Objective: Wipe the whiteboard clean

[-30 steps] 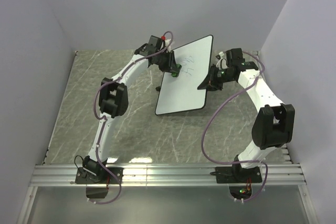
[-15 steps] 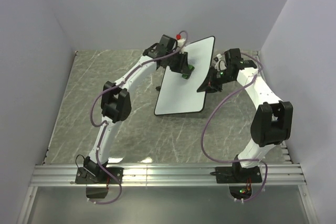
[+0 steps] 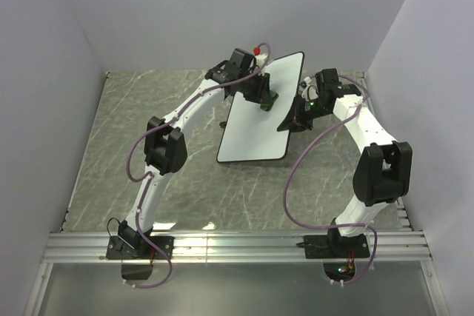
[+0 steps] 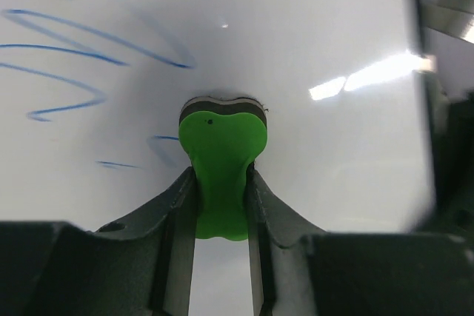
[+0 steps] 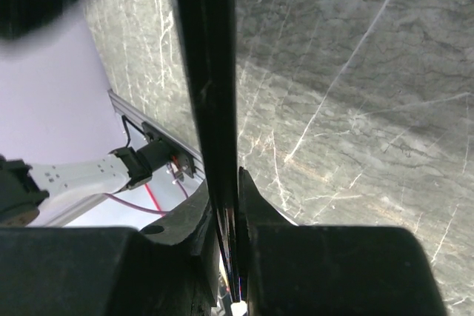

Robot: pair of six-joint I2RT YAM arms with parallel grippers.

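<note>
The whiteboard is white with a thin black rim, tilted up off the table at its right side. My right gripper is shut on its right edge, seen edge-on as a black strip in the right wrist view. My left gripper is shut on a small green eraser and presses its dark felt face against the board's upper part. Blue scribbles lie on the board to the left of the eraser in the left wrist view.
The grey marble table lies under the board. Lilac walls close the back and both sides. A metal rail with the arm bases runs along the near edge.
My left gripper with the eraser has moved up and right across the board. The board has tilted a little steeper, its lower edge shifting slightly left. The right gripper has kept its hold.
</note>
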